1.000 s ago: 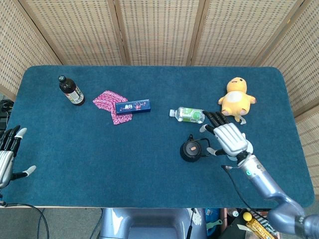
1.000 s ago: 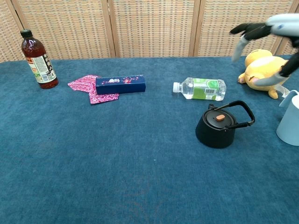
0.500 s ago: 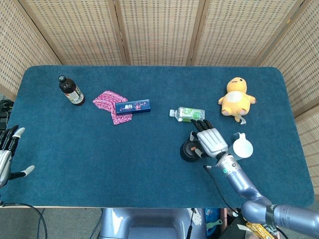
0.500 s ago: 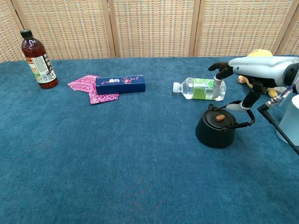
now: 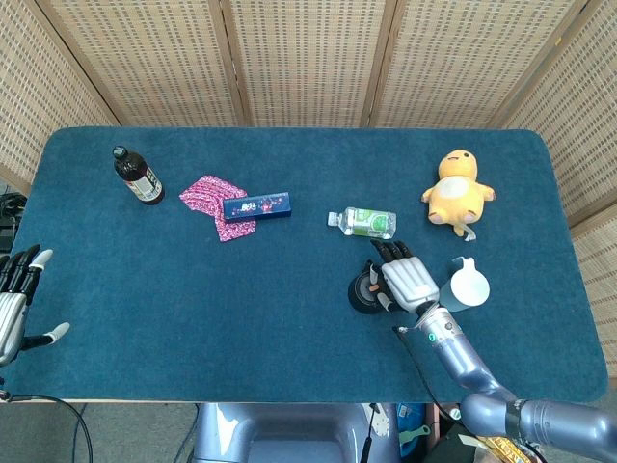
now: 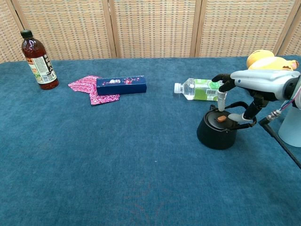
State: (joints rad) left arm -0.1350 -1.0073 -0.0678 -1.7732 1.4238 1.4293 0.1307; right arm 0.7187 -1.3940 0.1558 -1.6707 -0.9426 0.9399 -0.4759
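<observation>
Woven cane screens stand behind a blue carpeted surface (image 5: 193,318). My right hand (image 5: 409,280) hangs just over the black kettle (image 6: 217,130), palm down, fingers (image 6: 220,98) spread and drooping toward the lid and the arched handle (image 6: 240,106); I judge they are around the handle but not closed on it, so the hand holds nothing. The kettle sits directly beneath the fingers, the lying water bottle (image 6: 201,89) just beyond the fingertips, the white cup (image 5: 469,285) close beside the wrist, the yellow plush toy (image 5: 457,191) further past it. To take the handle cleanly I would lower straight down, centre the palm on the arch, and curl slowly without nudging the bottle. My left hand (image 5: 15,299) rests open at the left edge, well apart.
</observation>
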